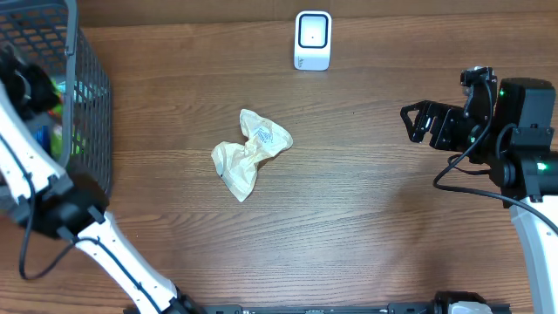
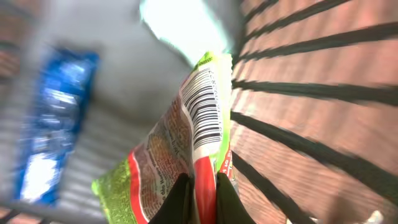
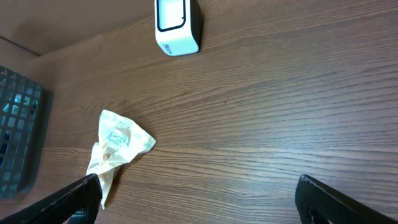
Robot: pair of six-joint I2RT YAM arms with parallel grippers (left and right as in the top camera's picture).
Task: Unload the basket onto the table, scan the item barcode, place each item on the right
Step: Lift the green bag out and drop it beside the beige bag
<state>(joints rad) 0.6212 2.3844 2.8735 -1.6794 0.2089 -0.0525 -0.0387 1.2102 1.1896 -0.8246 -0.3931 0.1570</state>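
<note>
Left arm reaches into the wire basket (image 1: 91, 96) at the upper left of the overhead view; the basket's right wall sits close to the table's left side.

Left gripper (image 2: 198, 186): fingers together, clamped on the lower edge of a green-and-red packet (image 2: 168, 162). Seen at the bottom centre of the left wrist view. The packet rises toward the upper middle of that frame with its barcode (image 2: 205, 109) facing the camera, stripes readable. The packet's right edge lies just beside the basket's wire wall. A blue packet (image 2: 53, 124), blurred, lies at the left on the basket floor, apart from the held one.

Right gripper (image 1: 411, 122): fingers wide apart, nothing between them. It hangs over bare wood at the right of the overhead view, jaws pointing left.

Scanner (image 1: 312, 39): white, upright, top centre, near the far edge of the table (image 1: 375, 218), window facing the camera.

Crumpled paper (image 1: 251, 150): tan, mid-table, between basket and right gripper, touching neither. It is well apart from the scanner.

Open wood: a broad strip between the basket and the scanner, and the whole lower right half of the table.
</note>
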